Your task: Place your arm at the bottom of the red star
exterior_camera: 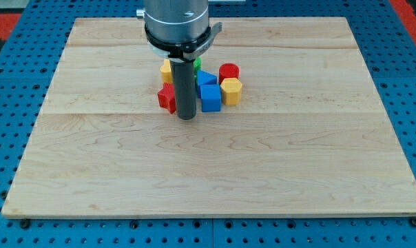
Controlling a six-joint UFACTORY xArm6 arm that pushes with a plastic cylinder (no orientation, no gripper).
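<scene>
The rod's tip (186,118) sits just right of the red star (167,98), touching or nearly so, and a bit toward the view's bottom of it. The star is on the left edge of a tight cluster in the upper-middle of the counter (215,179). No fingers on this rig, just a bare rod, so nothing's grasped or released.

To do it well, IMO: the tip needs to end up right below the star, i.e. slide a little toward the view's left, keeping below the star's lower points so it doesn't shove it. Short, slow move; the star looks light and would skid or spin w/ any bump. Going around the bottom is safe since the wood there is bare.

Other bits in the cluster: blue cube (211,98) right beside the tip, a second blue block (206,78) behind it, yellow hexagon-ish block (231,90), red cylinder (229,71), a yellow block (167,68) and a sliver of green block (197,64) mostly hidden behind the rod.

Counter is pale wood planks, clean. Around it there's blue pegboard-type base (15,89), w/ red patches (8,17) at the top corners.
</scene>
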